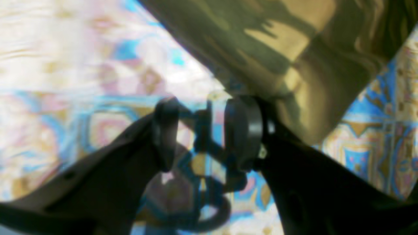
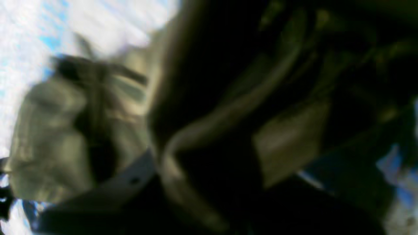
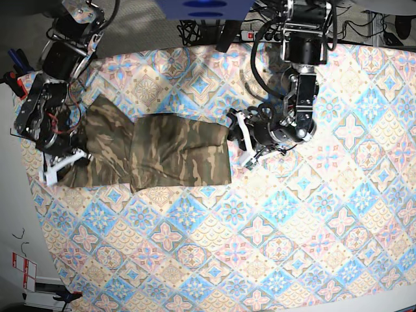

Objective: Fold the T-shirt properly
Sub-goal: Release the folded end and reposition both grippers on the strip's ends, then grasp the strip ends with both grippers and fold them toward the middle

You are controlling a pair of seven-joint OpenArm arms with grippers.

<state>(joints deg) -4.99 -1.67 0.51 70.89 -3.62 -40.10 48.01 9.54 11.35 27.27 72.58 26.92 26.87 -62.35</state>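
At the left edge of the base view, the right arm's black and white gripper (image 3: pixel 63 164) is down at the outer end of the soft camouflage-print cloth T-shirt (image 3: pixel 175 153), a limp fabric blotched in olive green, brown and tan. Its wrist view is dark and blurred, filled with bunched, creased camouflage cloth (image 2: pixel 75 137) pressed close around the gripper (image 2: pixel 160 182); the gripper is closed, with folds of the shirt gathered at its tips, so it appears to have hold of the fabric.

The T-shirt lies spread on the surface (image 3: pixel 292 247) toward its upper left part, stretched sideways as a roughly rectangular band. Its left portion is darker and more rumpled, and a straight vertical edge shows where one layer lies over another; the right portion is flatter and ends in a clean, square edge. The surface is covered by a pastel tablecloth of blue, pink and cream diamonds with flower-like medallions, smooth and flat.

Just beside the shirt's right edge sits the left arm's dark gripper with white trim (image 3: pixel 246 144). In its wrist view the two rounded, disc-shaped black pads (image 1: pixel 243 133) stand partly apart with only patterned tablecloth (image 1: pixel 375 137) between them, holding nothing; the gripper (image 1: pixel 202 130) has the shirt's hemmed corner (image 1: pixel 294 58) right beside one pad.
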